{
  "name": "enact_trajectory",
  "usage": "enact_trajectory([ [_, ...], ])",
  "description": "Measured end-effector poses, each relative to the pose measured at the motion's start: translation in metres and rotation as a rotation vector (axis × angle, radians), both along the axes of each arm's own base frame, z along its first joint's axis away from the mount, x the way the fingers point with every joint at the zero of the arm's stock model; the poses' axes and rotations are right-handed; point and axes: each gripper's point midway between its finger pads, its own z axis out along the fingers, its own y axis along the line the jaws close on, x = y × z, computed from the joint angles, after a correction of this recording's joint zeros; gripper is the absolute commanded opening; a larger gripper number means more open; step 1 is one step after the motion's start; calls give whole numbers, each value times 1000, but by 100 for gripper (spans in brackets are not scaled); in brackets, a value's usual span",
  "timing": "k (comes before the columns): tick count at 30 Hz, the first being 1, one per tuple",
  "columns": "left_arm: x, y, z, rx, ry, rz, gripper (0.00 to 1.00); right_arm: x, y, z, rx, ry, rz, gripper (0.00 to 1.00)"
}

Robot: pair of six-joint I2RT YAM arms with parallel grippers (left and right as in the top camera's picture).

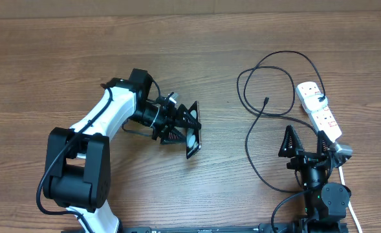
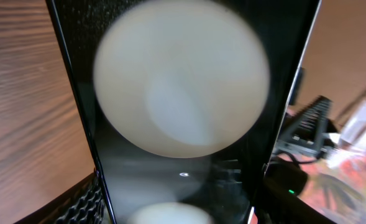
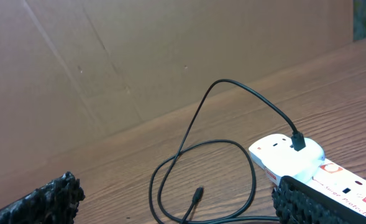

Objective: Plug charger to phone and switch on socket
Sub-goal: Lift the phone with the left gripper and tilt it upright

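The left hand (image 1: 185, 128) grips the small black rectangular smartphone (image 1: 194, 141), well left of the white elongated power strip (image 1: 318, 109), apparently edge-up. The connector tip (image 1: 266, 101) of the long thin black charger cable (image 1: 247, 145) lies loose on the desk (image 1: 48, 65) just left of that strip, nearer the wide-open right hand (image 1: 304, 144). The smartphone's port is hidden.

On wood-grain surface (image 1: 61, 65): white power strip (image 1: 319, 110) at right, looping black cable (image 1: 248, 139) beside it, plugged into its far end.

left pincer (image 1: 191, 131) tight, right pincer (image 1: 304, 137) wide apart
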Motion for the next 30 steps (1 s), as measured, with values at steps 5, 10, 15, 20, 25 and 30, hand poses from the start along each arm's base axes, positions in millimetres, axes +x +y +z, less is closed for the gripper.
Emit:
enact_trajectory([
  [5,3,-2,10,-65,16,19,55,0,0,0,0,0,0,100],
  [10,4,-4,21,-126,37,36,55,0,0,0,0,0,0,100],
  [15,5,-8,32,-184,83,56,56,0,0,0,0,0,0,100],
  [20,5,-9,38,-212,125,71,59,0,0,0,0,0,0,100],
  [25,9,-11,40,-214,167,93,59,0,0,0,0,1,0,100],
  [30,15,-12,41,-215,197,116,59,0,0,0,0,0,0,100],
])
